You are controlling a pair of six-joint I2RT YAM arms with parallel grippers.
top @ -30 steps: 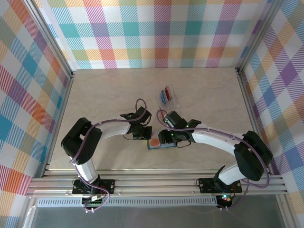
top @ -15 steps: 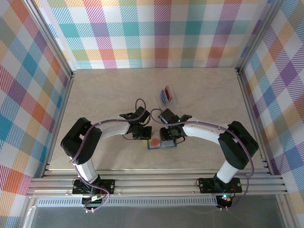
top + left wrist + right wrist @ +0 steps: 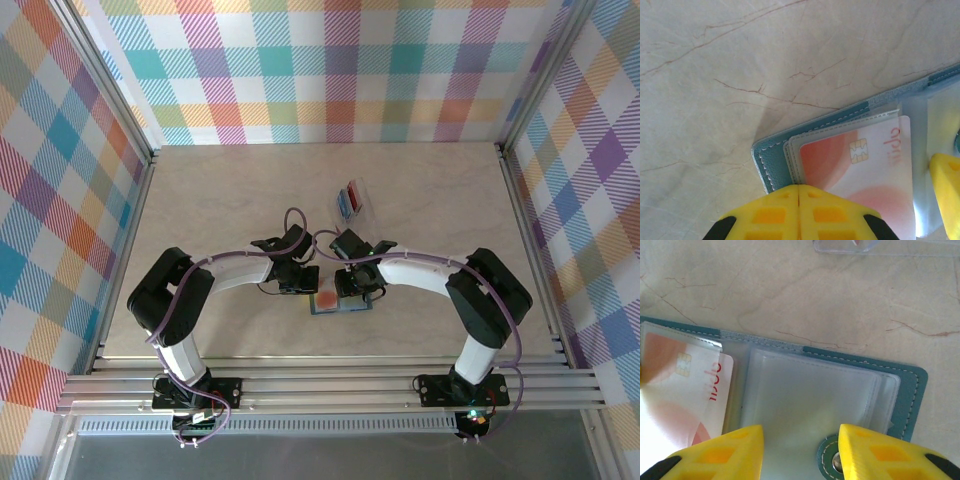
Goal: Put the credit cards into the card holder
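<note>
1. Since the earlier frame the right arm's elbow has swung in toward the centre and its wrist has edged toward the back; the left arm and the card holder [image 3: 340,303] have stayed put.
2. Nearest, the left gripper [image 3: 799,210]: yellow fingers pressed together with nothing between them, sitting at the holder's left corner; probably pinning it flat.
3. The right gripper [image 3: 800,450]: jaws spread and empty, over the right-hand page, with the snap tab [image 3: 832,460] between the fingertips.
4. The holder lies open on the table [image 3: 740,75]; soft teal cover with pale stitching, rounded corners and glossy clear sleeves [image 3: 805,390].
5. An orange-red card [image 3: 860,165], thin and rigid with a gold chip, is mostly inside the left sleeve; one edge looks slightly proud toward the spine.
6. Step in hand: seating this first card; looks nearly done.
7. Next move calls for a push to seat it fully, or a reach to the clear case [image 3: 355,200] farther back, which holds a blue and a red card; thin flat plastic, so an edge pinch would be needed.
8. The right sleeve looks empty.
</note>
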